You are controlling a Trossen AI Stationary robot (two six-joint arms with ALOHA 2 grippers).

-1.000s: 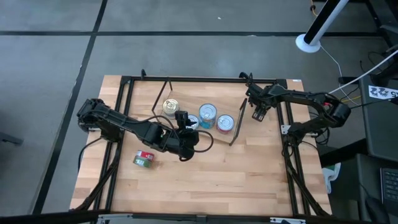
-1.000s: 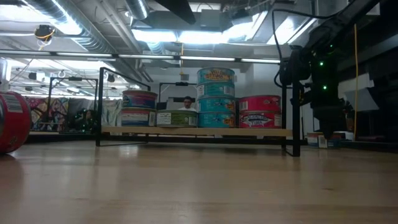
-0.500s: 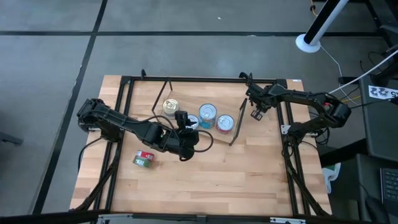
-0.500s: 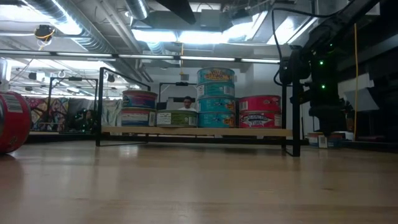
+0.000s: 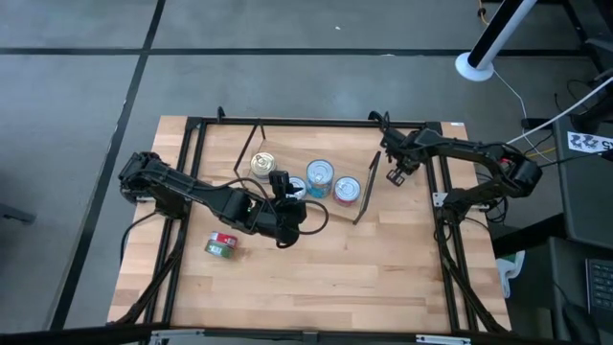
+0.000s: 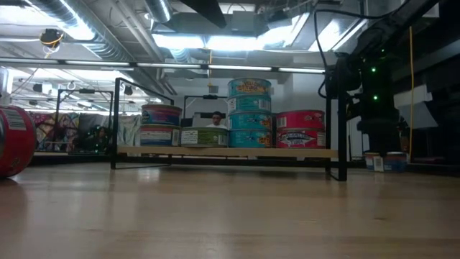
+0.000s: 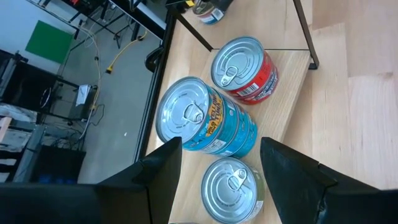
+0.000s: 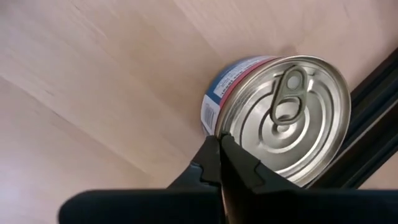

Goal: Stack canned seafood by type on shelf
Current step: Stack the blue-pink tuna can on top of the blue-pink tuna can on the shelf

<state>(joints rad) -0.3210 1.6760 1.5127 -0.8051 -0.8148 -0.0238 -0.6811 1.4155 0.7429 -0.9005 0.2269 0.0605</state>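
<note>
High view: shelf (image 5: pixel 287 153), a pale wood board on thin black wire legs, is sitting upper centre of the tabletop (image 5: pixel 383 278). Left gripper (image 5: pixel 283 188) is hovering at the shelf's front edge, fingers spread w/ nothing between them. Right gripper (image 5: pixel 396 175) is hanging right of the shelf, clenched, holding nothing. Two tins, one red and one green, are lying on their sides lower left, well apart from the rest.

Low view: tins are standing in short stacks on the shelf; teal stack (image 6: pixel 249 113) is rising tallest, mid-frame. Red tin (image 6: pixel 14 141) is looming at far left.

Left wrist view: teal stack (image 7: pixel 205 118), red-label tin (image 7: pixel 244 70) & a silver-lid tin (image 7: pixel 231 190) are crowding together (pull-tabs up, ribbed metal lids).

Right wrist view: shut fingertips (image 8: pixel 221 163) are overlapping a silver-lid tin (image 8: pixel 283 118) beside a black frame bar (image 8: pixel 373 124).
</note>
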